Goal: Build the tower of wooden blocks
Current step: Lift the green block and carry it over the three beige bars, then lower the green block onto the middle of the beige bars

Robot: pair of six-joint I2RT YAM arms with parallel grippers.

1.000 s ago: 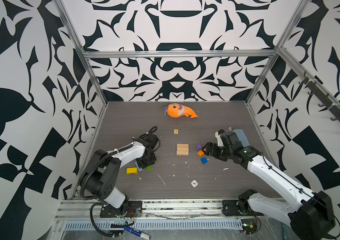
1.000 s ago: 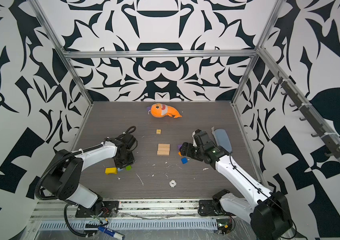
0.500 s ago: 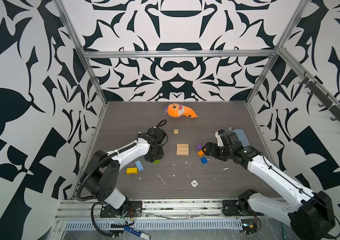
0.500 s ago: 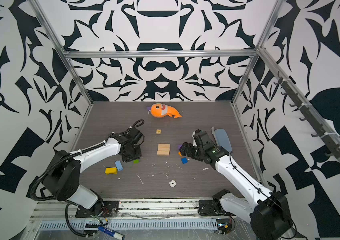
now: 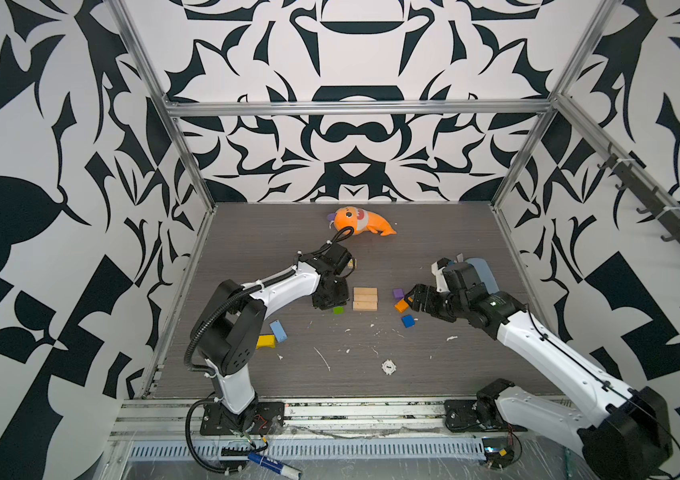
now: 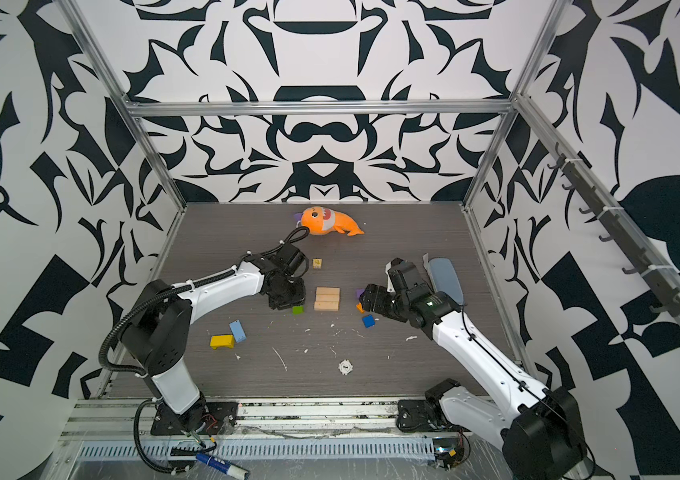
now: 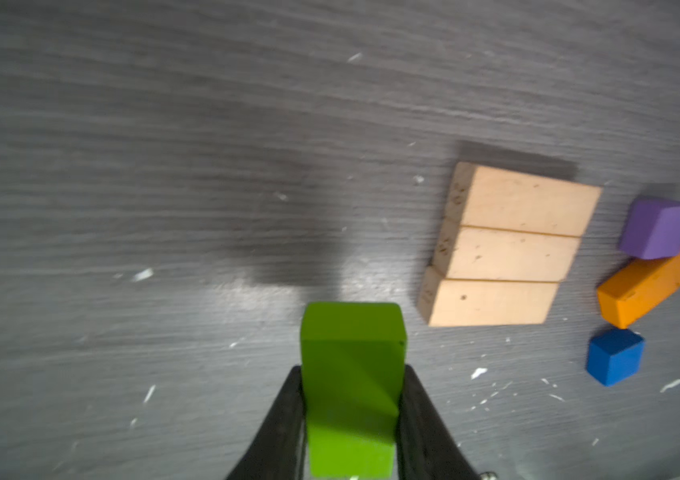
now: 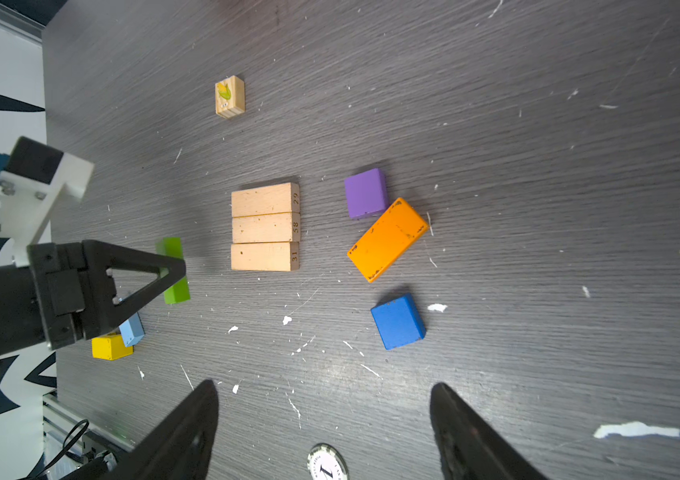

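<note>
At the near left of the table (image 5: 433,374), a yellow brick (image 5: 265,341) and a light-blue brick (image 5: 278,331) lie just beside each other. Right of them and farther in, the left arm (image 5: 284,284) reaches toward the middle. The left jaws are clamped narrow on a green brick (image 7: 350,374), which hangs just left of three tan bars (image 5: 365,299). These bars lie flat, side by side and touching, at the table's middle. We take them for the tower's base layer. Right of the bars sit a purple cube (image 5: 398,294), an orange brick (image 5: 401,306) just beside it, and a blue cube (image 5: 408,321) nearer us. The right arm (image 5: 537,336) hovers near this group, the right jaws spread wide and holding nothing.

We judge the step in hand to be carrying the green brick to the base. The next move likely calls for bringing it over the bars, lowering it level, then letting go without nudging them apart.

Against a second earlier, the left arm has swung from beside the yellow brick toward the bars, taking the green brick along. The right arm has not moved.
</note>
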